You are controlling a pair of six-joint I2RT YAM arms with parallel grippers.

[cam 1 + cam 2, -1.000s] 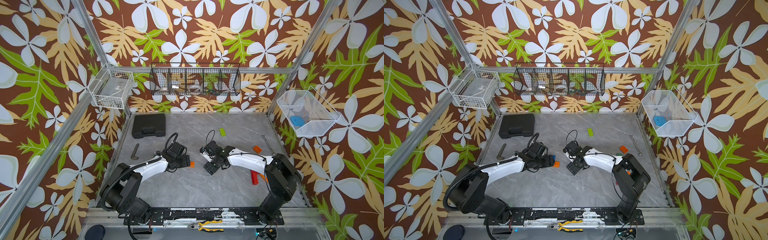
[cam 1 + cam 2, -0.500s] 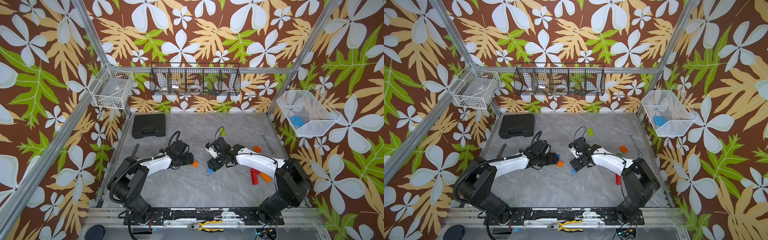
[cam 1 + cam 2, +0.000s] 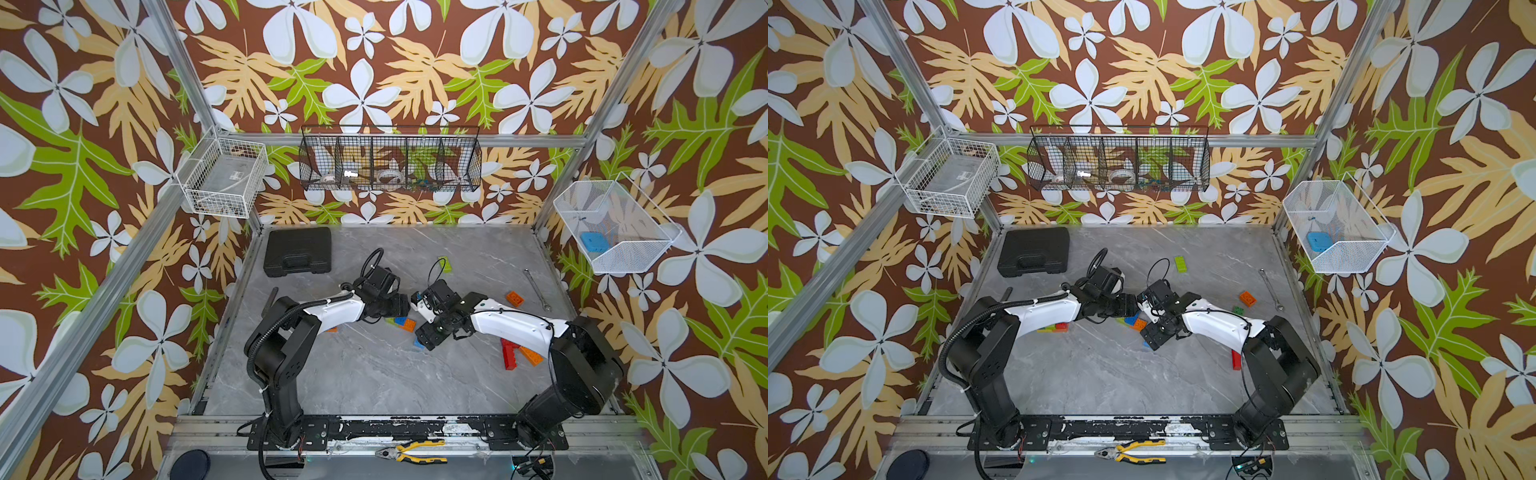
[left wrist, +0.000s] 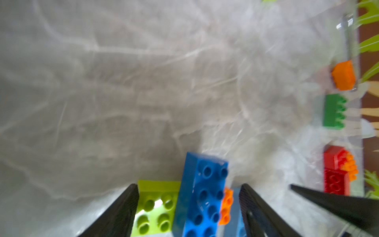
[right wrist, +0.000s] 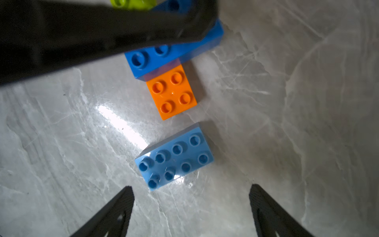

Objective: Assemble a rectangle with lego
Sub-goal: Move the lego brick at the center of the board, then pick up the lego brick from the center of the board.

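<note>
My right tool (image 5: 190,186) hangs wide and empty close by the light-blue brick (image 5: 174,158), which lies flat in the middle of the desk (image 5: 287,123). My left tool (image 4: 188,184) straddles the joined bricks (image 4: 205,195) just beyond it; it is open, not clamped on them. The brick looks light, stiff and slick, so I'd pinch its long smooth sides.

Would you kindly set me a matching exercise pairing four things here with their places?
Things: 1 black case; 2 pliers; 3 wrench; 4 light blue brick.
Places: A front frame; B just ahead of the open right gripper; C back left corner of the table; D near the table's right edge.
Pairs: 1-C; 2-A; 3-D; 4-B.
</note>
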